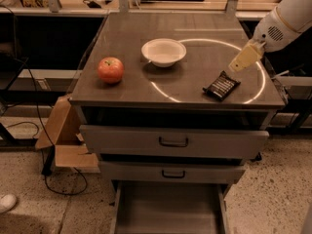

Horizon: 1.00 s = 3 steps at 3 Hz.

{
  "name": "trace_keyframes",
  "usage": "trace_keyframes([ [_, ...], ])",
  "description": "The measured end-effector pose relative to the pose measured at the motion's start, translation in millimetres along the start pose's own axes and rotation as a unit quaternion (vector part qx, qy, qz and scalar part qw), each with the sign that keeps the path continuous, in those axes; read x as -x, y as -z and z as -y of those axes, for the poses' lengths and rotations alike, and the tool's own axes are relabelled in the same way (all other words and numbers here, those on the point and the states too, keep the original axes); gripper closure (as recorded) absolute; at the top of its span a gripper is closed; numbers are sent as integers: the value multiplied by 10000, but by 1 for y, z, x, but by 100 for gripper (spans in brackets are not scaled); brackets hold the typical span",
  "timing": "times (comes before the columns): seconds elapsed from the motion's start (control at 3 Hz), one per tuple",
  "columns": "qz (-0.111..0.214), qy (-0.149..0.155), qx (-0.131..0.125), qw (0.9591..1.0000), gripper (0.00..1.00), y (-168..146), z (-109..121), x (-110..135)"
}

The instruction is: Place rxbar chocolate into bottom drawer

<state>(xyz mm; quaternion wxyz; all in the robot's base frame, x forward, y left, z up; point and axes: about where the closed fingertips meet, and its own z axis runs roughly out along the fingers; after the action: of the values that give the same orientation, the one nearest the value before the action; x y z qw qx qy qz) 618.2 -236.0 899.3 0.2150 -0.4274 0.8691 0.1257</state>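
Observation:
The rxbar chocolate (222, 86), a small flat black bar with white lines, lies on the cabinet top (131, 33) near its front right corner. My gripper (242, 60) hangs just above and to the right of the bar, apart from it, on the white arm (287, 21) that comes in from the upper right. The bottom drawer (168, 213) is pulled out at floor level, and its grey inside holds nothing that I can see.
A red apple (110, 69) sits at the left of the top and a white bowl (164, 51) at the middle. The top drawer is slightly open; the middle one is pushed in. A cardboard box (63, 130) and cables lie on the floor at the left.

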Motion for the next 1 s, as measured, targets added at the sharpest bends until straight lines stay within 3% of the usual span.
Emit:
trace_keyframes([
  [0.33, 0, 0, 0, 10000, 5, 0, 0, 0],
  [1.0, 0, 0, 0, 10000, 0, 0, 0, 0],
])
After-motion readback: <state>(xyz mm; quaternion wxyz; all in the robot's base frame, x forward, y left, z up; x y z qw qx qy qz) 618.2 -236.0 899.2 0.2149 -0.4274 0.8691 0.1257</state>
